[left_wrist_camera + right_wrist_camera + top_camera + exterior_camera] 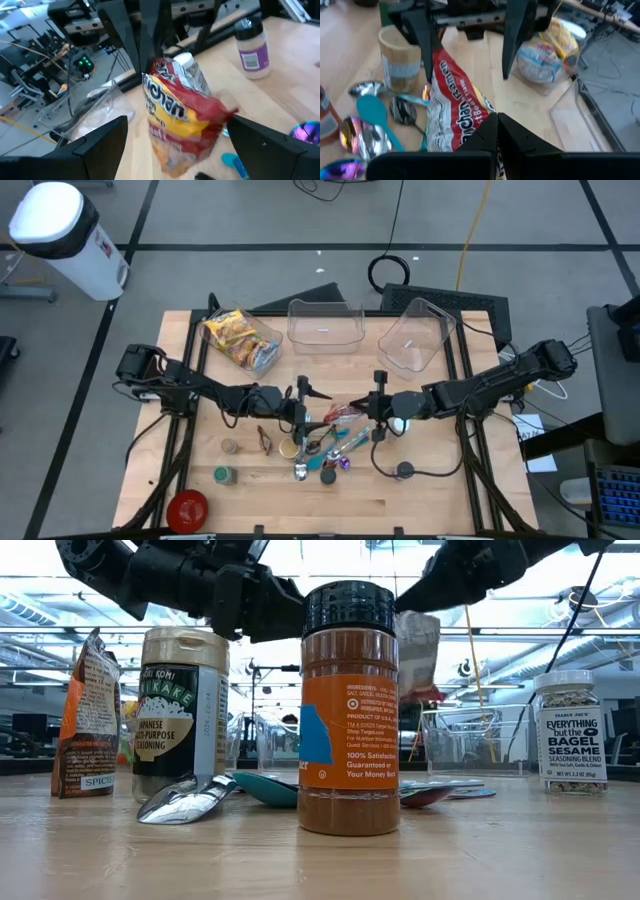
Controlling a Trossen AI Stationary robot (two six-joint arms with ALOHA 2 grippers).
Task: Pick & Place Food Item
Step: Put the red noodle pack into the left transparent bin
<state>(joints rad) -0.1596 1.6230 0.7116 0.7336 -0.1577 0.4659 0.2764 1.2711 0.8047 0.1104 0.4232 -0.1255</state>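
Ramen (451, 112), a red and yellow crinkly packet, hangs off the tabletop (430, 495) near its middle, between my two arms, above the litter of spoons (367, 111) and seasoning jars. My right tool (496, 131) has its fingers pinched together on one edge of the packet, and the film puckers where I hold it. My left tool (175, 145) faces the packet from the other side with its fingers spread wide, touching nothing; the bag sits in the gap between them. I judge the thing light, with a brittle noodle block inside a thin, slick wrapper, so a hard squeeze across the body would likely crack the contents, and a loose pinch on glossy film may slide. The sealed seam at the end is the sensible hold: flat, doubled, nothing inside to crush. Held by one edge the packet will swing and twist, so a slow carry suits it. Three clear plastic bins (324, 323) stand at the far side of the tabletop, the left one holding bags of snacks (240, 340), and any of them looks a plausible destination, though I cannot tell which is meant.
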